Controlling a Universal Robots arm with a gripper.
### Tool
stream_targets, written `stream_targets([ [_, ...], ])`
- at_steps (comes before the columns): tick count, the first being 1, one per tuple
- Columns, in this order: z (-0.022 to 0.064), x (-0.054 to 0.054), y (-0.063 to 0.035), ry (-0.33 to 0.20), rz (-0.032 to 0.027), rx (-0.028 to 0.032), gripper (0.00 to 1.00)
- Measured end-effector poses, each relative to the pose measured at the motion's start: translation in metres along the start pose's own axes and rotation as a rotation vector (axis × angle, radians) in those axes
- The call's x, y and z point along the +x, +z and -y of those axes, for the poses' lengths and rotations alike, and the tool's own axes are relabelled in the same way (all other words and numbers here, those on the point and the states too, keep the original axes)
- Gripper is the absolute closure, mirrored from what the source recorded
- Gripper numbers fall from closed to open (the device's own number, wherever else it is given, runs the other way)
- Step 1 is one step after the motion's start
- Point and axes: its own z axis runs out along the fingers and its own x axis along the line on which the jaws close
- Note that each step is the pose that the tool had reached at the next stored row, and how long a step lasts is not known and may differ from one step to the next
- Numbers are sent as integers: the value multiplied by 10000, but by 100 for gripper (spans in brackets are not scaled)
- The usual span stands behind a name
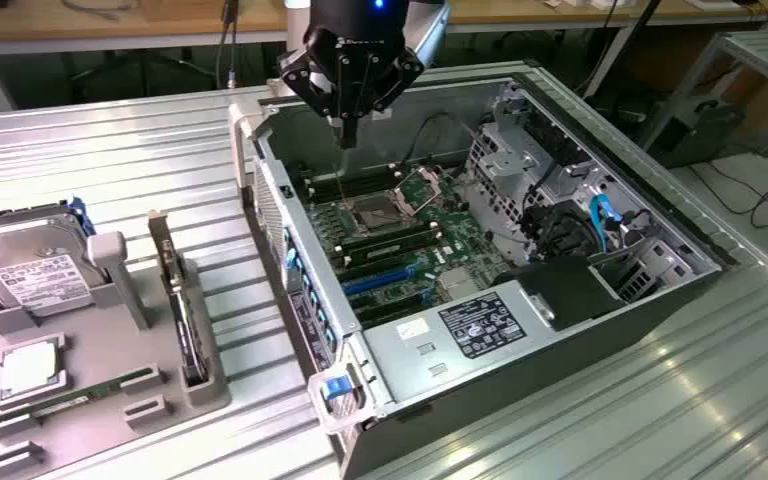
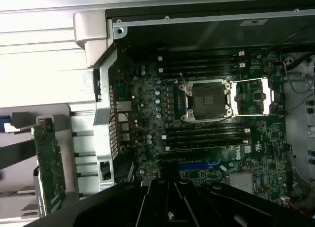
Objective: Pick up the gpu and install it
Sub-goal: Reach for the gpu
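While the gripper (image 1: 347, 138) hangs over the open computer case (image 1: 564, 350), its fingers are pressed together w/ nothing between them, so it's closed and empty. It sits above the motherboard (image 1: 451, 245), roughly over the CPU socket (image 1: 376, 212), and in the exterior view it doesn't appear to touch the board. The gpu (image 1: 177, 300) is outside the case. It stands on edge in a slot of the grey holder (image 1: 117, 400) on the exterior view's left, well apart from the gripper, w/ the case's side wall between them. In the wrist view the gpu (image 2: 49, 168) appears as a green-faced card upright in that holder, just beside the case wall (which face carries the fan can't be made out). Also in the holder are a hard drive (image 1: 24, 265) w/ a white label, propped tilted at the far end, and a narrow memory stick (image 1: 84, 398) lying flat near the front. Inside the case, the wrist view shows the CPU socket (image 2: 206, 101) w/ its metal frame flipped open, rows of black memory slots on both sides of it, and a blue slot (image 2: 199, 165) on the motherboard (image 2: 142, 113), near the dark body of the gripper (image 2: 170, 187). Case & holder both rest on a ribbed metal table (image 1: 117, 150).
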Motion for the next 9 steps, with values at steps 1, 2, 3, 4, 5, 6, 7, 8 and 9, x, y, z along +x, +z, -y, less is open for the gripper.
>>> stream_targets([
  [1,0,0,0,0,-1,0,89],
  [2,0,6,0,0,0,0,89],
  [3,1,16,0,1,0,0,89],
  [4,2,30,-1,0,0,0,89],
  [5,3,40,-2,0,0,1,89],
  [6,4,49,-2,0,0,1,89],
  [7,5,57,-2,0,-1,0,89],
  [8,5,65,-2,0,0,0,89],
  [9,6,72,-2,0,0,0,89],
])
